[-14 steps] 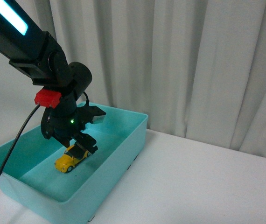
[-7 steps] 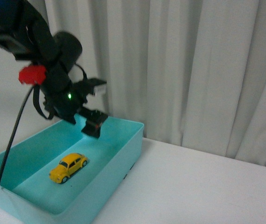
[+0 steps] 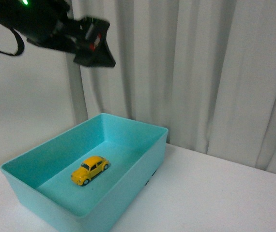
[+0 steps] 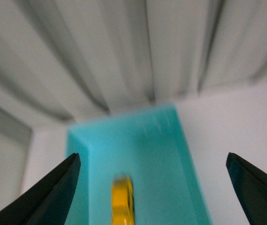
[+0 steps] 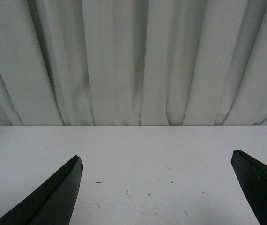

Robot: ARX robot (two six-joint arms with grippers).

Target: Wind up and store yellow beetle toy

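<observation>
The yellow beetle toy [image 3: 90, 169] rests on its wheels on the floor of a turquoise bin [image 3: 143, 162], free of any gripper. High above and left of the bin, my left gripper [image 3: 95, 44] hangs open with nothing in it. Its wrist view is blurred; it shows the toy [image 4: 122, 200] as a yellow streak inside the bin [image 4: 188, 161], far below the open left gripper [image 4: 153, 161]. My right gripper [image 5: 157, 161] is open and empty over bare white table, and the front view does not show it.
The bin stands at the left of a white table [image 3: 215, 198], close to a pleated white curtain [image 3: 201, 72] behind it. Small dark specks [image 5: 148, 193] mark the tabletop under the right gripper.
My left gripper has let go of the toy in the bin and risen well above it, up and left. The toy now lies alone on the bin floor.
</observation>
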